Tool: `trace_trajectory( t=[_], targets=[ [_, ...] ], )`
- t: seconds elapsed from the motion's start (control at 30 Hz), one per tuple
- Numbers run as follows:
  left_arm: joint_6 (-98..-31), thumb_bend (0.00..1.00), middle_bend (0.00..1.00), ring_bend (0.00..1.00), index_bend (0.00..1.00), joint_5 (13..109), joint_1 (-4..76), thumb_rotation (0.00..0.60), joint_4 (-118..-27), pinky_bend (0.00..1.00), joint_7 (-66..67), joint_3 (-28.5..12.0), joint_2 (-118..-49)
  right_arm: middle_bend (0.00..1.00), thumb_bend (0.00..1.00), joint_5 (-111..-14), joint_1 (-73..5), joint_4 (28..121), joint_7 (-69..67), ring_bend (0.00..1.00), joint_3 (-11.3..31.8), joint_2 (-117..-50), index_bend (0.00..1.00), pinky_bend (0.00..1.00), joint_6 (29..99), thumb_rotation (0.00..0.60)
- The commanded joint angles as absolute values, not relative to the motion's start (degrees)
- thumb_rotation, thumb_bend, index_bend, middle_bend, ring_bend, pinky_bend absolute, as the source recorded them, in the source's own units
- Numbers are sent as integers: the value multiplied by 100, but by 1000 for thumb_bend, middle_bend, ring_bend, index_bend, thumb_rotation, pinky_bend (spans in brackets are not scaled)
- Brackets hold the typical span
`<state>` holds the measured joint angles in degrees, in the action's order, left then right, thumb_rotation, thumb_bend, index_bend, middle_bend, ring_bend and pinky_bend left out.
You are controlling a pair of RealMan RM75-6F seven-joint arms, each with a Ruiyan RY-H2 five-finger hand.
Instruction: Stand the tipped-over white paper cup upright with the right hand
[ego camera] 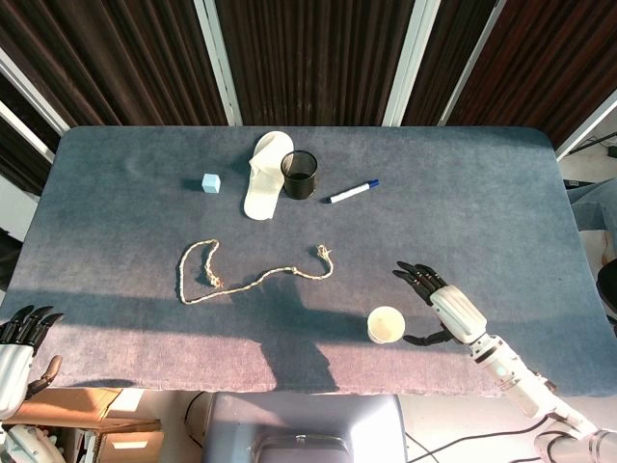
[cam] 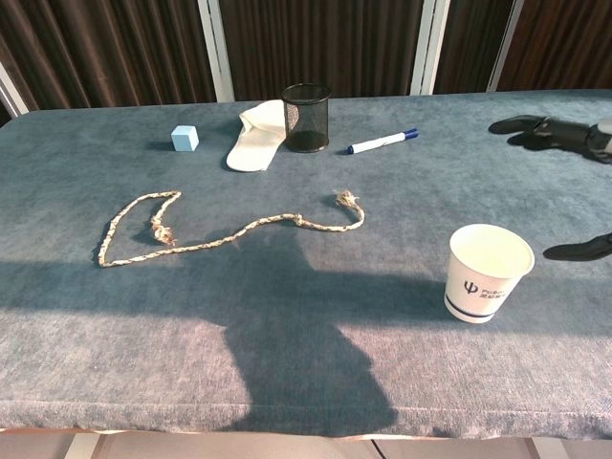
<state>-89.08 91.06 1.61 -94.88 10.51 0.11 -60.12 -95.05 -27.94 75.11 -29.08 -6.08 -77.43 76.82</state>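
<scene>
Our right hand (ego camera: 446, 306) hovers at lower right of the head view, fingers spread and holding nothing, just right of the white paper cup (ego camera: 386, 324), apart from it. The cup stands upright on the counter (ego camera: 463, 212), mouth up. Our left hand (ego camera: 21, 328) sits at the lower left edge, fingers apart, empty.
</scene>
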Motion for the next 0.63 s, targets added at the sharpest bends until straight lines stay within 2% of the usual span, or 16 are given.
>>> trace_trajectory(
  t=[0.03,0.13,0.23,0.63],
  targets=[
    [-8904,343,174,128,244,9107,162,600,-9494,292,1057,14,-6011,0,302,-8590,-1992,9342,424,0,-125,-7117,3,45,8531,600],
    [-8903,343,175,128,244,9114,163,600,-9499,292,1073,17,-6012,0,302,-8349,-1747,9752,1564,0,-56,-7115,13,63,8797,600],
    [-8902,342,176,128,244,9116,162,600,-9504,292,1077,21,-6012,0,302,-8222,-1636,9948,2110,0,-12,-7149,18,68,8867,600],
    [-8934,343,177,128,244,9111,145,600,-9510,292,1065,18,-5998,0,302,-8018,-1593,10135,2304,0,61,-7092,30,71,8347,600]
  ],
)
